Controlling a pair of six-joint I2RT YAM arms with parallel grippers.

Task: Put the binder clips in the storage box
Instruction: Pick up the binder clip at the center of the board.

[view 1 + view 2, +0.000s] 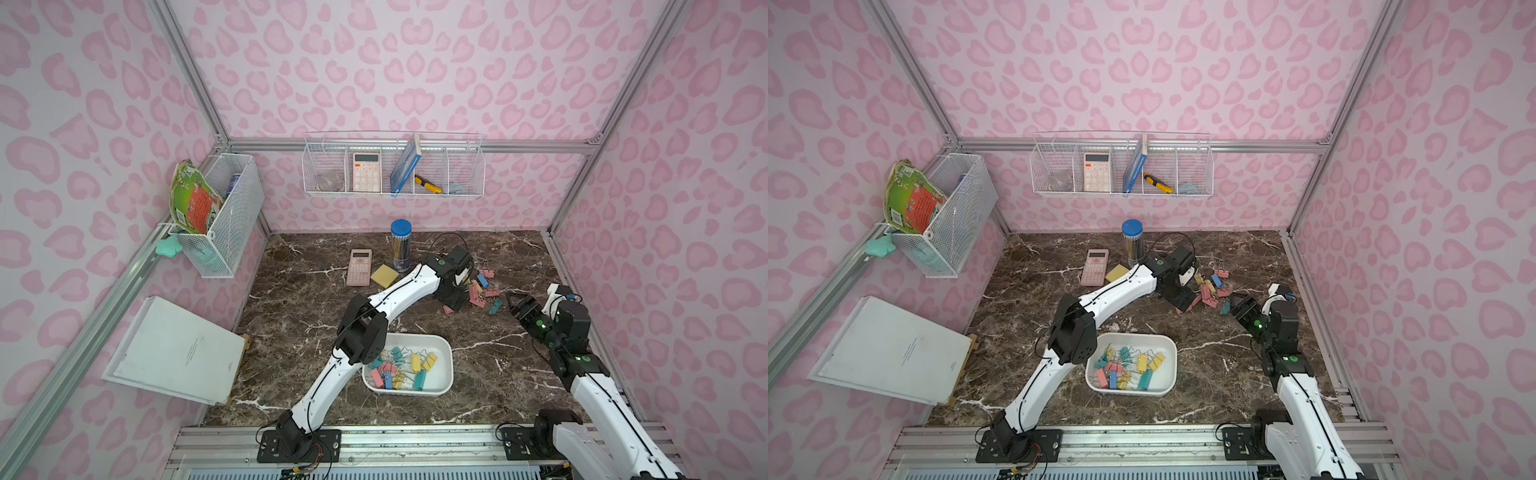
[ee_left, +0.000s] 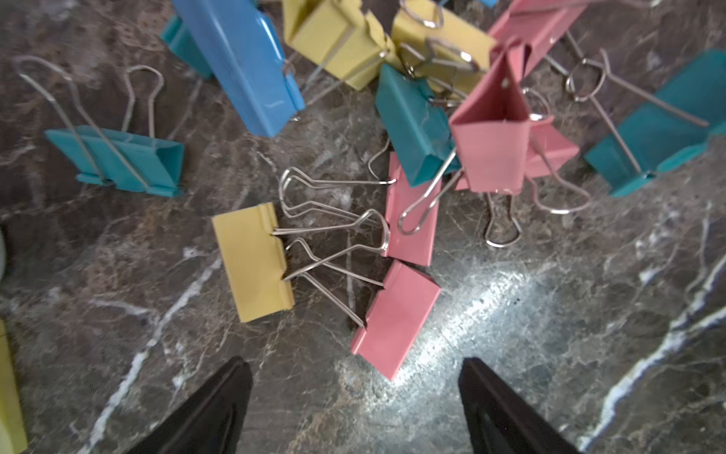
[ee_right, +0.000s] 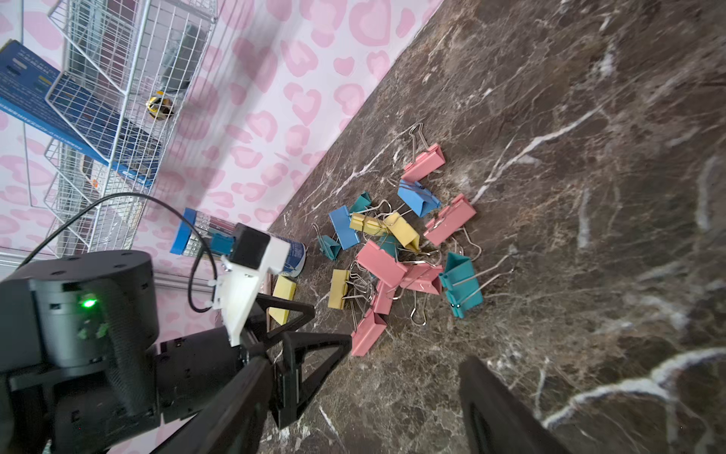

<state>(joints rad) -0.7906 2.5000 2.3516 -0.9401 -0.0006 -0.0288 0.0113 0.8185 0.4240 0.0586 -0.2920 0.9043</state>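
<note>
A loose pile of pastel binder clips (image 1: 482,286) (image 1: 1210,286) (image 3: 396,251) lies on the marble table at the back right. More clips (image 1: 401,368) lie in the white storage box (image 1: 445,347) (image 1: 1170,345) near the front. My left gripper (image 1: 455,303) (image 2: 353,363) (image 3: 332,324) points down at the pile's left edge. It is open and empty, just short of a pink clip (image 2: 396,318) (image 3: 367,332). My right gripper (image 1: 514,300) (image 3: 367,363) hovers to the right of the pile, open and empty.
A pink calculator (image 1: 359,267), a yellow sticky-note pad (image 1: 384,275) and a blue-lidded pencil tube (image 1: 401,245) stand left of the pile. Wire baskets (image 1: 392,166) (image 1: 220,216) hang on the back and left walls. A white document board (image 1: 178,353) leans at the left.
</note>
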